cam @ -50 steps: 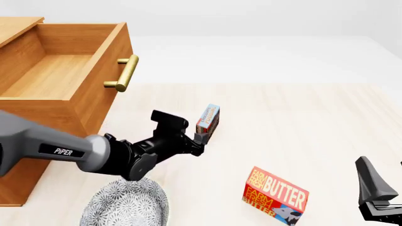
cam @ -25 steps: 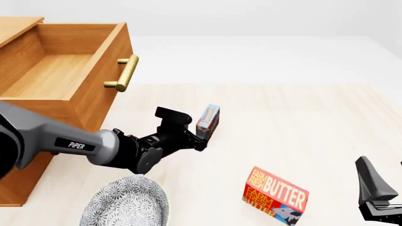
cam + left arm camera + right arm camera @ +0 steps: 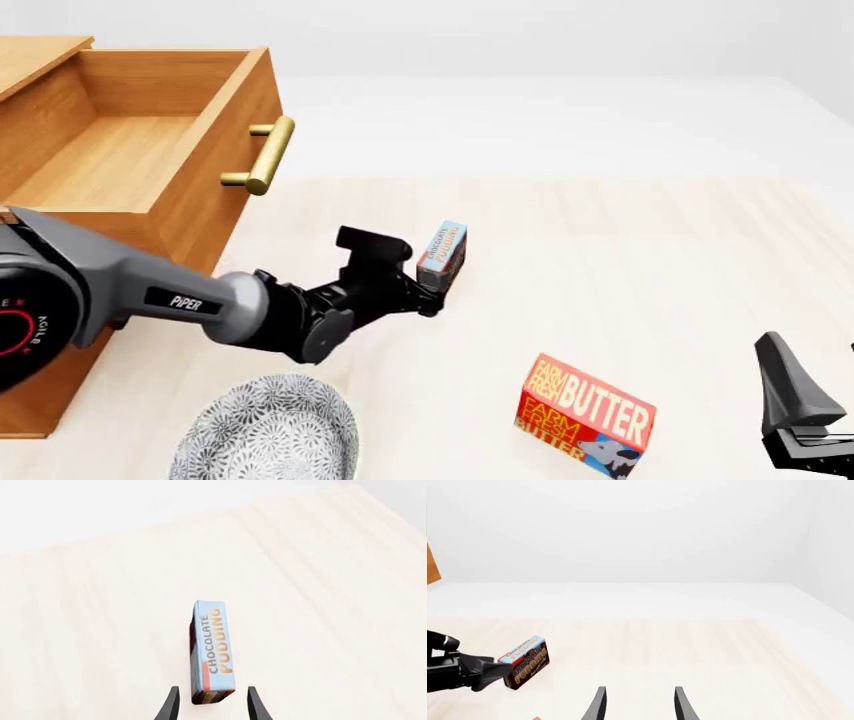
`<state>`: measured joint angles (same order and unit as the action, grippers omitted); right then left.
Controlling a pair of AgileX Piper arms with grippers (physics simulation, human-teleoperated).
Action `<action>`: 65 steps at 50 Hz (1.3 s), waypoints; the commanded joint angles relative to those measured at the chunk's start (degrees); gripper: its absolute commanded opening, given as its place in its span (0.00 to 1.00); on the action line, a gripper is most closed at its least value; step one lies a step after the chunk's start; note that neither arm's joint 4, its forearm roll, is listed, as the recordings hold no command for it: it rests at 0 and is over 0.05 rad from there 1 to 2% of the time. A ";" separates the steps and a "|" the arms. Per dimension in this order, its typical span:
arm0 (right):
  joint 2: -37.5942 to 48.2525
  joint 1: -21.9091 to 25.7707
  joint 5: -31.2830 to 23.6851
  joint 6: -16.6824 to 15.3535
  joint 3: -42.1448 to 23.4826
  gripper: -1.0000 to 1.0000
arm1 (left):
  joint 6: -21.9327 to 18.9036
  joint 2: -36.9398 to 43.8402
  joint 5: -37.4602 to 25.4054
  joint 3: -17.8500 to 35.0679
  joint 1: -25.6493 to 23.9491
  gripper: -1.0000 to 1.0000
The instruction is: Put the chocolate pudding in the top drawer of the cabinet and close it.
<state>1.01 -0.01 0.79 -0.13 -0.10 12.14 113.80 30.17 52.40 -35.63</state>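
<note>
Light-brown wood forms the cabinet, whose top drawer is pulled out and open, its brass handle turned toward the pudding. The pudding is stood on its narrow edge on the bench, nearer than the handle and well apart from it. The left end effector is brought up to the pudding's near end; in the left wrist view the end effector is seen spread a little wider than the box, its fingers flanking the near end of the pudding, and nothing is gripped yet. The right end effector is parted too and holds nothing, idle well beyond the butter box as counted from the pudding.

The main risk is judged to lie in the box's stance: on so narrow an edge it could be tipped or pushed away if a fingertip meets it before closing. Only the near end lies between the fingers, so a shallow pinch could let it pivot or slip on the lift toward the drawer.
</note>
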 commanded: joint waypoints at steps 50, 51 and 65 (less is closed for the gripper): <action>0.00 0.00 0.00 0.00 0.00 1.00 | 3.88 8.33 1.03 5.83 -0.70 1.00; 0.00 0.00 0.00 0.00 0.00 1.00 | 3.86 8.55 0.98 5.89 -0.57 1.00; 0.00 0.00 0.00 0.00 0.00 1.00 | 3.12 7.82 0.61 5.65 -0.30 0.00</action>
<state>1.01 -0.01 0.79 -0.13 -0.10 16.15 121.79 30.95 58.19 -36.07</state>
